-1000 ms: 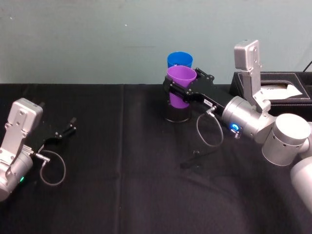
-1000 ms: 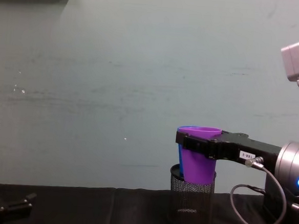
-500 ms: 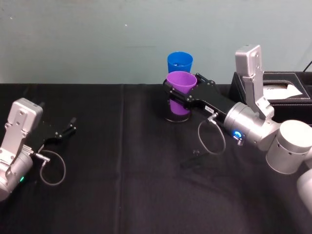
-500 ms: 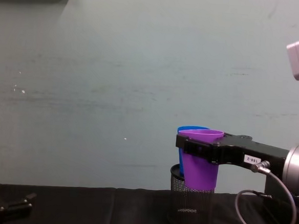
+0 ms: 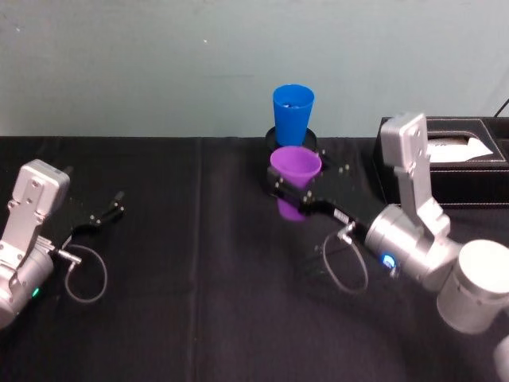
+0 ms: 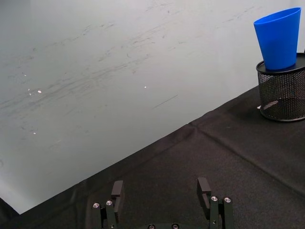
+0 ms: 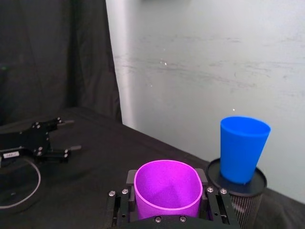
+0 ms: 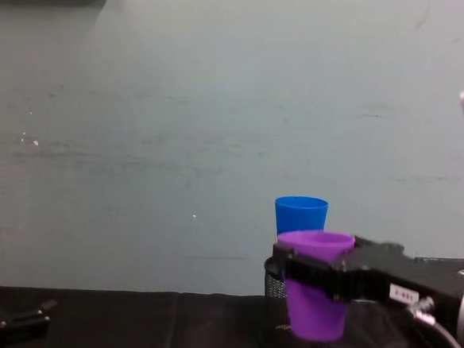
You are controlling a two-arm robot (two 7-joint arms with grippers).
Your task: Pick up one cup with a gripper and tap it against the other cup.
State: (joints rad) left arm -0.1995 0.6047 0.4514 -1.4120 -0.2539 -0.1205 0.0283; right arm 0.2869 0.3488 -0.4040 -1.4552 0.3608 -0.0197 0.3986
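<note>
The purple cup (image 5: 295,177) hangs upright above the black cloth, and my right gripper (image 5: 291,196) is shut on it just under the rim. The right wrist view shows one jaw on each side of the purple cup (image 7: 167,190). The blue cup (image 5: 293,112) stands behind it on top of an upturned black mesh cylinder (image 5: 308,141), with a gap between the two cups. From the chest, the purple cup (image 8: 315,300) hangs lower than the blue cup (image 8: 301,214) and nearer to me. My left gripper (image 5: 107,213) rests open at the left, far from both cups.
A black box (image 5: 465,155) holding white paper stands at the back right, beside my right arm. A grey cable loop (image 5: 346,267) hangs under the right wrist. The black cloth (image 5: 199,302) covers the whole table up to a pale green wall (image 5: 143,64).
My right gripper has drawn back toward me and sunk lower with the purple cup, opening a gap from the blue cup. The left arm has stayed still.
</note>
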